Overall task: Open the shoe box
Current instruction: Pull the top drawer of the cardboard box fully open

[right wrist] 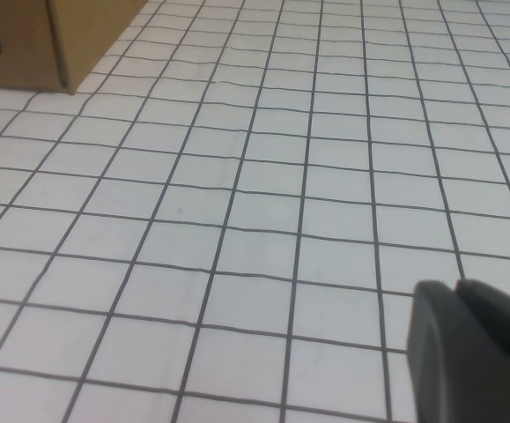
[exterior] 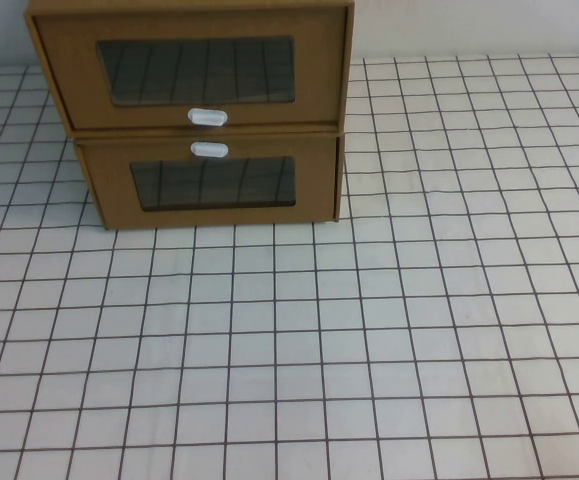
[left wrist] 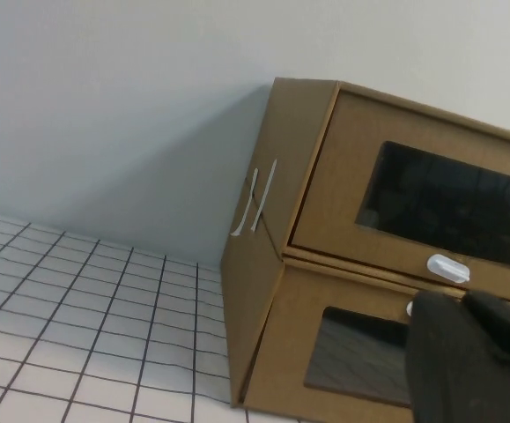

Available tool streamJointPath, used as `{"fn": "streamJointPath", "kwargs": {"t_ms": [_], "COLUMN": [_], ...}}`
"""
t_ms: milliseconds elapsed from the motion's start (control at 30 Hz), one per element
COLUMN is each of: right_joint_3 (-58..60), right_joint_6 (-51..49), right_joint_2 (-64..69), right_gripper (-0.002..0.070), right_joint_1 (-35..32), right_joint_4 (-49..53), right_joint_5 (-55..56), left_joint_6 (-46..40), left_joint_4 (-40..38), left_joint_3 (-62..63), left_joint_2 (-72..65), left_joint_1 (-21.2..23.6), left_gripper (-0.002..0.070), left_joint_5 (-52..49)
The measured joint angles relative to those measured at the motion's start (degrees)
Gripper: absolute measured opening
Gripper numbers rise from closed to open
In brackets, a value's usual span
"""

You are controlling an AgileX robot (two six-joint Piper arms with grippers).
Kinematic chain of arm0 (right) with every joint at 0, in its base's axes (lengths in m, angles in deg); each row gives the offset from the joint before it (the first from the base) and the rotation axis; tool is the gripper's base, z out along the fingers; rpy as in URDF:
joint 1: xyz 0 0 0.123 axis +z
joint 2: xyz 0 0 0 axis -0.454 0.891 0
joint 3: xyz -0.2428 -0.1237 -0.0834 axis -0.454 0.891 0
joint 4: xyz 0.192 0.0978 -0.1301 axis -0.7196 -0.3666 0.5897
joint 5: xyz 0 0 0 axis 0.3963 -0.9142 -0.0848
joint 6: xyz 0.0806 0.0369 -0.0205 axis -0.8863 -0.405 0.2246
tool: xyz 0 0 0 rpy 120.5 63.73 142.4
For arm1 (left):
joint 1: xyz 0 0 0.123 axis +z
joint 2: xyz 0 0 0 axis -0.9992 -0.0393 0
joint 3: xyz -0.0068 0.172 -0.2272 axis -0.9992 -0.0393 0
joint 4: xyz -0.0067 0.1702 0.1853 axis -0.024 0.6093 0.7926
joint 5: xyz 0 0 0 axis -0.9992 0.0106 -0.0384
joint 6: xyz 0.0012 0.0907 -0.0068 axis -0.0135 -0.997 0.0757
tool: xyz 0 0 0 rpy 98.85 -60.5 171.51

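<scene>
Brown cardboard forms the two stacked shoe boxes: the upper shoe box [exterior: 189,65] sits squarely on the lower shoe box [exterior: 214,180]. Each has a closed front, a dark window and a small white handle [exterior: 207,117]. Two pale tape strips [left wrist: 256,201] cross the stack's side. The grid-lined table cover [exterior: 369,350] spreads in front of the stack, and a pale wall [left wrist: 105,115] stands behind it. The left gripper [left wrist: 461,304] hovers well back from the stack, pressed closed and empty. The right gripper [right wrist: 455,291] hangs over the cover well off the stack's corner, likewise closed and empty.
</scene>
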Motion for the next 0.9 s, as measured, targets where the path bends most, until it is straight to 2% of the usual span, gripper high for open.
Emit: {"fn": "streamJointPath", "kwargs": {"t_ms": [133, 233, 333, 467, 600, 700, 800, 900], "right_joint_3": [0.0, 0.0, 0.0, 0.0, 0.0, 0.0, 0.0, 0.0], "right_joint_6": [0.0, 0.0, 0.0, 0.0, 0.0, 0.0, 0.0, 0.0], "right_joint_2": [0.0, 0.0, 0.0, 0.0, 0.0, 0.0, 0.0, 0.0], "right_gripper": [-0.0013, -0.0013, -0.0013, -0.0013, -0.0013, -0.0013, -0.0013, -0.0013], "right_joint_1": [0.0, 0.0, 0.0, 0.0, 0.0, 0.0, 0.0, 0.0], "right_joint_4": [0.0, 0.0, 0.0, 0.0, 0.0, 0.0, 0.0, 0.0], "right_joint_5": [0.0, 0.0, 0.0, 0.0, 0.0, 0.0, 0.0, 0.0], "left_joint_6": [4.35, 7.42, 5.56, -7.28, -28.74, -41.39, -49.14, -53.22], "left_joint_4": [0.0, 0.0, -0.15, -6.62, -23.71, -33.12, -37.42, -39.8], "left_joint_3": [0.14, 4.49, 13.44, 26.84, 39.88, 49.34, 59.83, 69.75], "left_joint_2": [-0.1, -3.78, -12.23, -25.49, -38.72, -48.89, -58.09, -66.5], "left_joint_1": [0.0, 0.0, 0.0, 0.0, 0.0, 0.0, 0.0, 0.0], "left_gripper": [-0.0002, -0.0002, -0.0002, -0.0002, -0.0002, -0.0002, -0.0002, -0.0002], "left_joint_5": [-2.18, -10.7, -19.3, -28.98, -36.86, -43.34, -48.12, -51.22]}}
